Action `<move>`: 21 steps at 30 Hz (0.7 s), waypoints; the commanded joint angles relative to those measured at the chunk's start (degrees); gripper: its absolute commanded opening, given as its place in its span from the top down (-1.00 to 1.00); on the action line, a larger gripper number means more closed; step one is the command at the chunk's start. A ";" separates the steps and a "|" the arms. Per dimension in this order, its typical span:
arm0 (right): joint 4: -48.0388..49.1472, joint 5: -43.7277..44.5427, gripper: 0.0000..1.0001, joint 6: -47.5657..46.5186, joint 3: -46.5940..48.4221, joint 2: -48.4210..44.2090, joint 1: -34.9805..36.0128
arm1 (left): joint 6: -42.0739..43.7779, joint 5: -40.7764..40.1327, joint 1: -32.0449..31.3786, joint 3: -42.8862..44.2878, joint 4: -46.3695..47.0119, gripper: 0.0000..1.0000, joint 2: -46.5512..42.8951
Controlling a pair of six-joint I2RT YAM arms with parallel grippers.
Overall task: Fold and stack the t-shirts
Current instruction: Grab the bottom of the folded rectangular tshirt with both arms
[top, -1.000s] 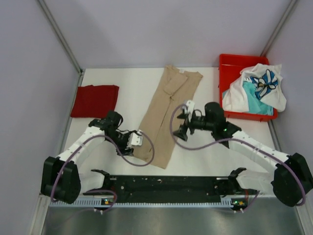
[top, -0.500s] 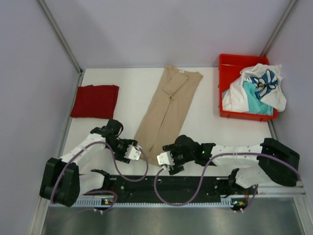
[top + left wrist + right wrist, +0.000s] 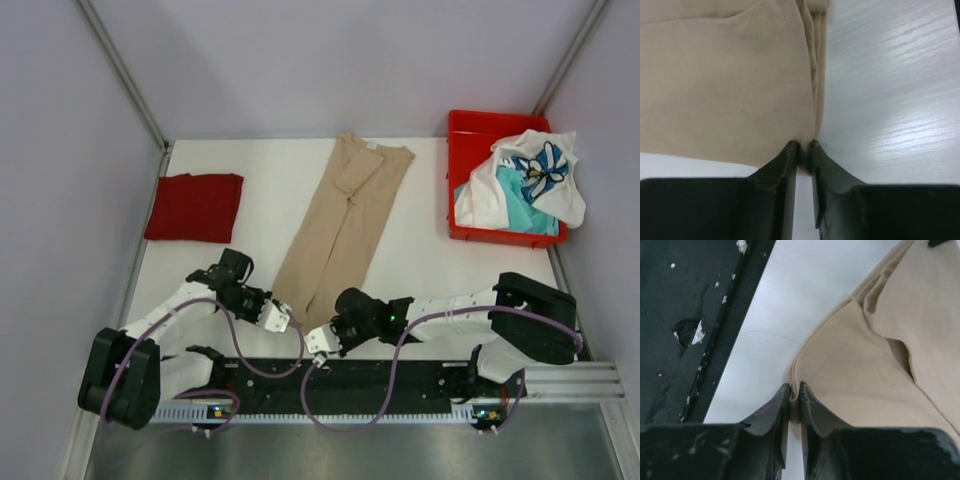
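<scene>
- Tan shirt [image 3: 340, 225]: lies flat on the white table [image 3: 425, 265] as a long, narrow folded strip, with its hem end toward the arm bases.
- Left claw [image 3: 277, 316]: sits at the near left corner of the tan shirt. Seen from its wrist camera, left claw [image 3: 803, 145] narrows to a thin slit and pinches the folded side edge of the cloth at the hem.
- Right claw [image 3: 319, 341]: sits at the near right corner of the tan shirt. Seen from its wrist camera, right claw [image 3: 794, 388] stands almost closed and grips the stitched hem corner.
- Dark red shirt [image 3: 195, 207]: lies as a folded rectangle on the table, left of the tan shirt and well apart from it.
- Red bin [image 3: 466, 128]: stands right of the tan shirt's far end, apart from it.
- White shirt with blue print [image 3: 535, 170]: lies crumpled in the red bin and spills over its rim.
- Teal shirt [image 3: 522, 203]: shows partly beneath the white one.
</scene>
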 commanded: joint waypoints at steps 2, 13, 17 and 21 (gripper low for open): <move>-11.25 1.63 1.00 0.86 2.61 -0.64 0.60 | 0.40 -4.37 -1.31 -2.08 -1.00 1.00 -0.89; -21.19 -9.86 1.00 8.85 2.61 -21.73 -3.77 | -16.90 10.22 -5.09 15.65 -21.93 1.00 -2.75; -20.23 -14.54 1.00 10.72 4.37 -23.41 -15.01 | -26.48 7.86 -4.92 24.62 -17.72 1.00 2.51; -15.76 -18.66 1.00 10.71 6.91 -19.30 -27.14 | -33.87 5.13 -4.92 34.02 -12.45 1.00 11.30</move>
